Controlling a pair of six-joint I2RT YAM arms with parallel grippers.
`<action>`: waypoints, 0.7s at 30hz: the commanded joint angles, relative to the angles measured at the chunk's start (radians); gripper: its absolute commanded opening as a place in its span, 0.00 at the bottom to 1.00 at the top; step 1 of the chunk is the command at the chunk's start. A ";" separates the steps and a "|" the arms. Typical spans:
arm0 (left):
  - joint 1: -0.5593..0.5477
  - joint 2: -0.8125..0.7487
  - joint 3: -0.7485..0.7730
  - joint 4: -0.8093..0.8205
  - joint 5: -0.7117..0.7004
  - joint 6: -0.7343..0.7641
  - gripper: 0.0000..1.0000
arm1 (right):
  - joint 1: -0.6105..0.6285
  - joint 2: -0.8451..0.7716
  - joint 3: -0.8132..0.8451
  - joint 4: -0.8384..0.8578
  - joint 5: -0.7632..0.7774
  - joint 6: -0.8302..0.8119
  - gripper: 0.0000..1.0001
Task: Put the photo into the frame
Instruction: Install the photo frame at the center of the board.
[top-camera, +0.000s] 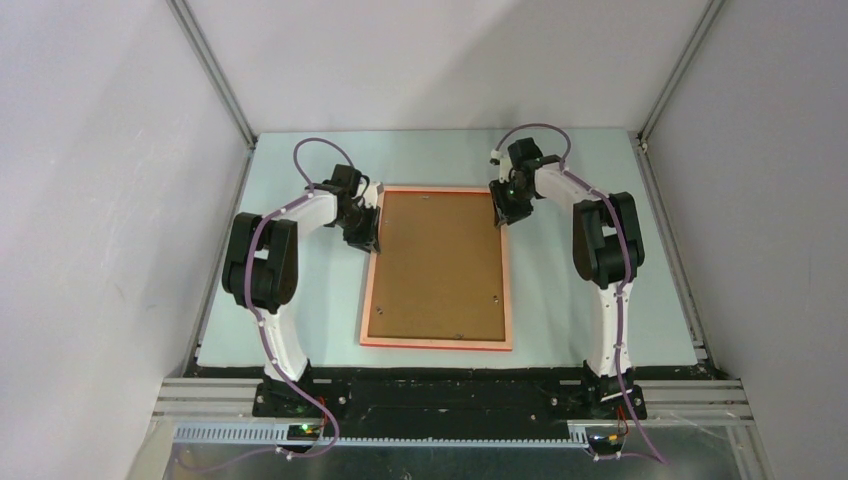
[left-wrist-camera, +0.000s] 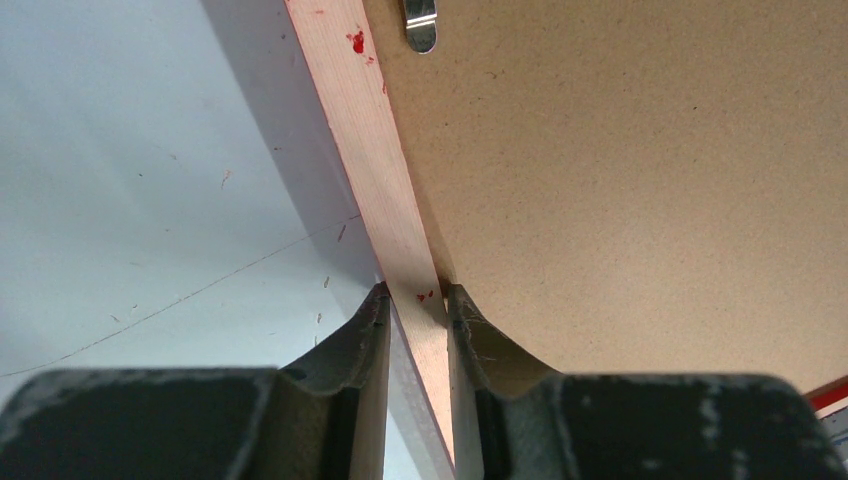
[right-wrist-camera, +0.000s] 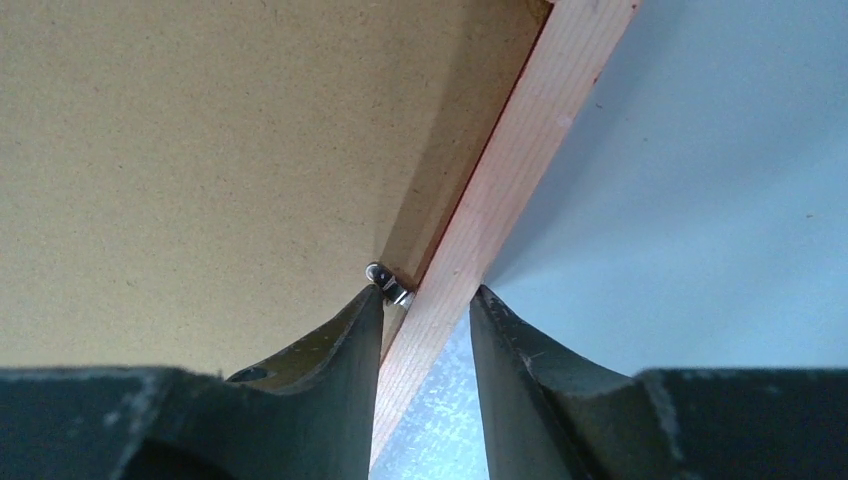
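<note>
- Frame (top-camera: 437, 342), a thin pale orange-pink wooden rectangle, lies back-up on the pale smooth table (top-camera: 560, 330), nearer its near edge.
- Brown speckled fibreboard backing (top-camera: 438, 265) fills it, flat.
- Left gripper (left-wrist-camera: 416, 297) pinches its left rail.
- Right gripper (right-wrist-camera: 427, 292) straddles the right rail by a shiny metal clip (right-wrist-camera: 388, 283); grip unclear.

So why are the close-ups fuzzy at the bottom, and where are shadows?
Top external view: even, soft light, faint shadows. Left wrist view: the frame throws a grey shadow on the table; the left gripper, too close, blurs. Right wrist view: the right gripper blurs too; a metal clip glints.
</note>
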 joint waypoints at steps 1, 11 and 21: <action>-0.004 0.017 -0.043 -0.096 0.022 0.020 0.00 | -0.006 0.027 0.044 0.012 0.023 -0.009 0.39; -0.004 0.018 -0.044 -0.097 0.022 0.020 0.00 | -0.009 0.024 0.054 -0.008 0.012 -0.018 0.38; -0.001 0.009 -0.042 -0.096 0.023 0.016 0.00 | -0.035 -0.082 0.020 -0.008 -0.064 0.031 0.50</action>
